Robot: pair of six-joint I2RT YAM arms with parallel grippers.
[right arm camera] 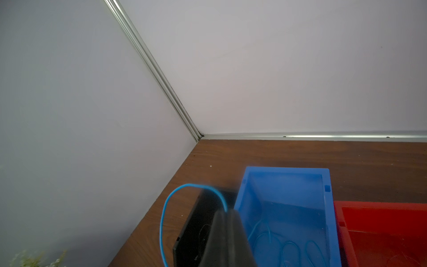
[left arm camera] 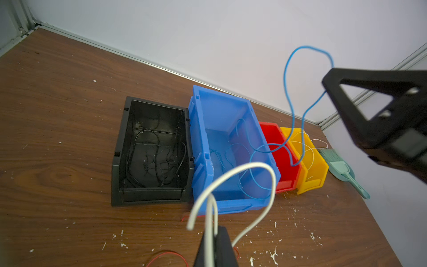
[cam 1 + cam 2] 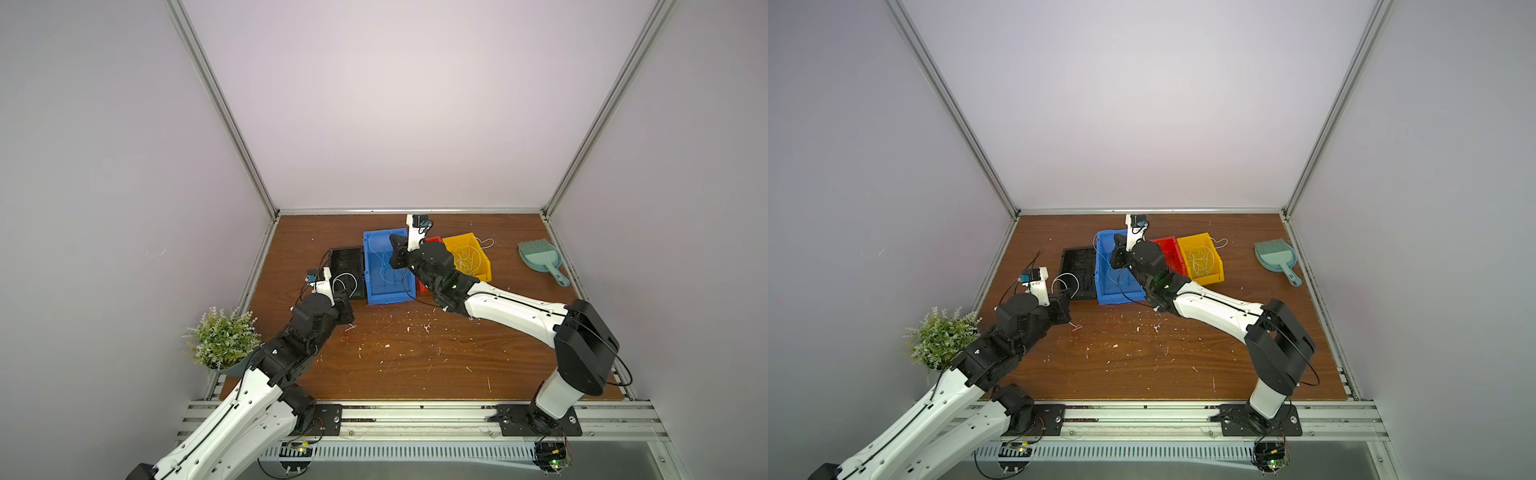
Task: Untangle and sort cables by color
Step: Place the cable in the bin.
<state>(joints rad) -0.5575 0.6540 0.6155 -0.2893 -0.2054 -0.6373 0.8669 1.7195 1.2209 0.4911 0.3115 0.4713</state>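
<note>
While I am watching both top views, I am judging the sort as well past halfway. My left gripper (image 2: 213,233) is clenching a white cable (image 2: 253,164), its loop arching up out of the jaws. It is sitting at about nine o'clock from the middle of the tabletop (image 3: 415,374), just in front of the black bin (image 2: 150,201). My right gripper (image 1: 227,213) is pinching a blue cable (image 1: 189,184) and hanging above the blue bin (image 2: 231,205) at about eleven o'clock. The wire is trailing down, and I cannot tell whether its lower loop is touching the red bin (image 2: 285,186).

Black wires (image 2: 147,161) are lying in the black bin and blue wires (image 1: 290,242) in the blue bin. A white tangle (image 3: 1200,257) is sitting in the yellow bin (image 2: 312,182) at about one o'clock, one strand spilling over its rim. I am seeing a thin red wire in the red bin.

Loose red cables (image 2: 167,252) are lying on the tabletop at about eight o'clock, beside the left jaws. So I am counting three jobs as left: dropping the blue, carrying the white across to yellow, and gathering the reds.
</note>
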